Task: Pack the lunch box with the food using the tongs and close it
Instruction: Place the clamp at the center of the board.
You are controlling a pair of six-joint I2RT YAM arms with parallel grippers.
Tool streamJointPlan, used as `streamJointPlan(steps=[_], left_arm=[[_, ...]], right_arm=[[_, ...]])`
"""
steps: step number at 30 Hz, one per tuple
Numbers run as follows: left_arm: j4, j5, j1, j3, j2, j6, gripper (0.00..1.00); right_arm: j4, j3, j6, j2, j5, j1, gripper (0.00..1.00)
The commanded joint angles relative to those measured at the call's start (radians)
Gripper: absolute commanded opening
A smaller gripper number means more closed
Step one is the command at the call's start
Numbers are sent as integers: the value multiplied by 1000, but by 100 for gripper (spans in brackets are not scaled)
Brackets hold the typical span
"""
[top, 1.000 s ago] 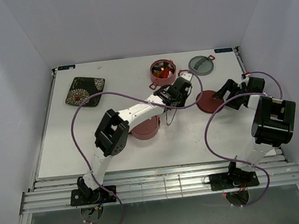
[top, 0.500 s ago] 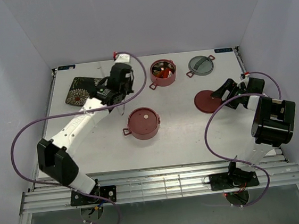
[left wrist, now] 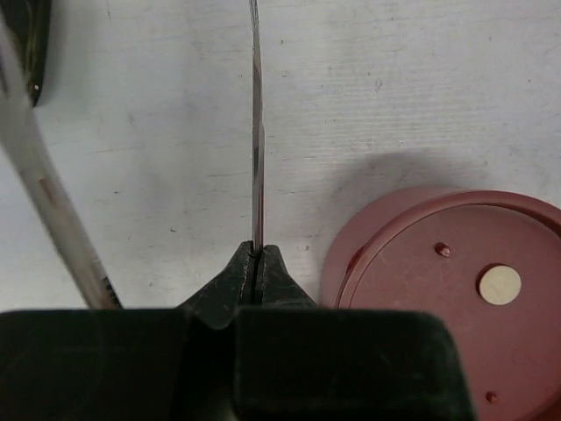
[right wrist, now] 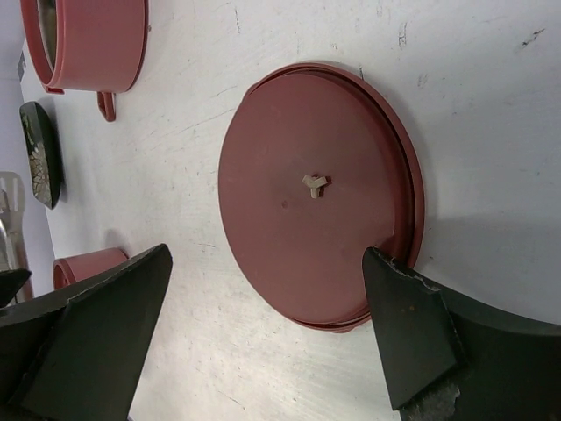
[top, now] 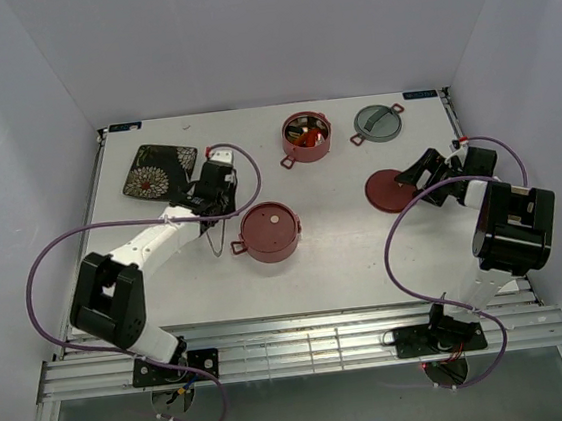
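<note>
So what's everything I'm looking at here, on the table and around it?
open bowl: one, dark red, back centre
food: several small pieces, orange and red, inside the open bowl
covered bowl: one, dark red, mid-table
fitted lid: one, red disc, on the covered bowl
loose lid: one, red disc, flat on the table at right
grey lid: one, grey metal, back right
plate: one, dark patterned, back left
tongs: one pair, silver, beside the covered bowl
table: one, white
left gripper: black, shut on the tongs
right gripper: black, open, fingers at the right edge of the loose lid
</note>
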Motion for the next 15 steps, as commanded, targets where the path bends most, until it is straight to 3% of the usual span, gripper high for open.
streamJointPlan(steps=[1, 15], left_arm=[[99, 28, 24, -41, 12, -11, 0], [178, 88, 65, -184, 81, -72, 0]], right_arm=[[31, -10, -2, -5, -17, 3, 95], [16, -15, -17, -21, 2, 2, 95]])
